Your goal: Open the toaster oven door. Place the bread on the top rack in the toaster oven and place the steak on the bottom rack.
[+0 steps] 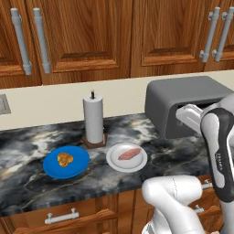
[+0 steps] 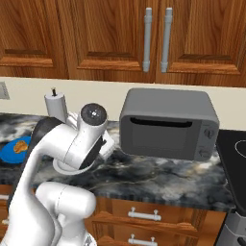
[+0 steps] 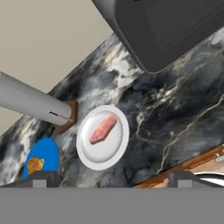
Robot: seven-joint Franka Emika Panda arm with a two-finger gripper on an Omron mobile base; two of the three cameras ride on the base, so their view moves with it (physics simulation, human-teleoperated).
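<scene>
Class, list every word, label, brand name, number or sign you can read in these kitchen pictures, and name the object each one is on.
No readable text anywhere.
Robot arm: a small grey marking on its dark joint cover, too small and blurred to read.
Toaster oven: two knobs at its right side, no legible marks.
Blue plate, white plate, paper-towel roll: plain, no print.

Marble counter [image 1: 27,151]: toaster oven [image 2: 168,122], towel roll [image 1: 93,119], two plates [image 1: 66,162].

The arm [image 1: 219,151] is glossy white with rounded, thick segments and dark grey joint bands. One joint [image 2: 93,114] ends in a round dark cap with a small pale centre. Two small dark fingertips [image 3: 40,176] are square-ended.
</scene>
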